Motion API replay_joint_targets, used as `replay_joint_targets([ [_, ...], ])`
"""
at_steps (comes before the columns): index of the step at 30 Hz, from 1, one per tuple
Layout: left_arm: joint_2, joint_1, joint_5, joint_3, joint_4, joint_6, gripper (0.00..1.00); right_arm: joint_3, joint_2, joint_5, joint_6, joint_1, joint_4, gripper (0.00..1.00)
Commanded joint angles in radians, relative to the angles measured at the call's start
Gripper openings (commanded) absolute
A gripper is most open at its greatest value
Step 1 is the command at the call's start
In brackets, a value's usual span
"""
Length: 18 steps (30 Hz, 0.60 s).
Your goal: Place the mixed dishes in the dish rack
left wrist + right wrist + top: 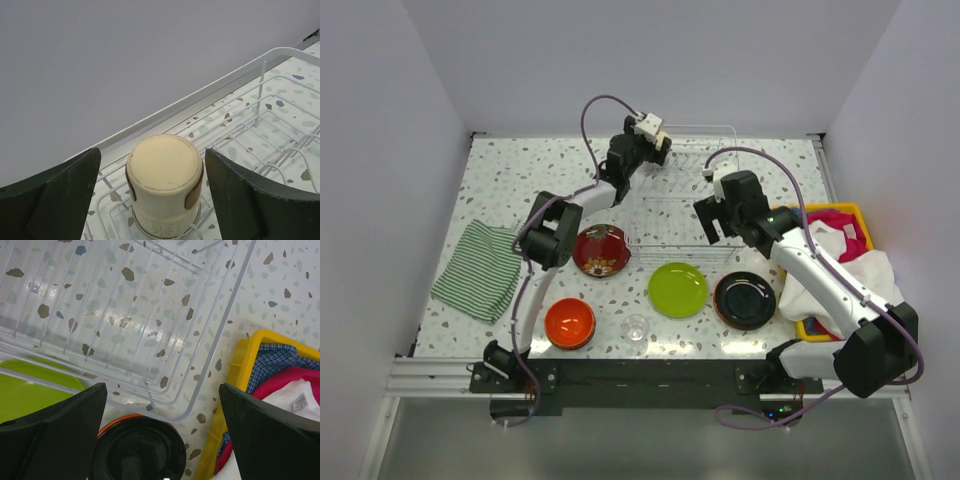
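Nearest the arm bases, on the speckled table (500,180): orange bowl (569,322) at L, w/ a small glass cup (635,326) just to its R. One row back: lime green plate (678,289) in the middle and black plate (745,299) beside it on the R, close but not touching. Dark red gold-patterned plate (601,250) sits behind the bowl, just off the dish rack's near-L corner. Green-white striped cloth (477,268) lies at far L. Yellow bin (812,215) of coloured cloths is at far R.

R gripper (159,390) hovers over the near-R corner of the dish rack (685,200), jaws wide apart, nothing btwn them; black plate is right below it.

Farthest back, L gripper (152,160) hangs over the rack's far-L part, jaws spread either side of the beige cup (164,182) w/o touching it. Cup stands inside the rack, closed end up, near the far rim.
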Motion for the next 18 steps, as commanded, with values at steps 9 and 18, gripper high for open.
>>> replay_joint_targets([
  [9, -0.428, 0.0, -0.005, -0.095, -0.148, -0.058, 0.92, 0.042, -0.035, -0.193, -0.093, -0.002, 0.023, 0.99],
  [18, -0.888, 0.123, 0.007, -0.404, -0.691, -0.21, 0.89, 0.057, -0.042, -0.678, -0.412, 0.122, -0.038, 0.88],
])
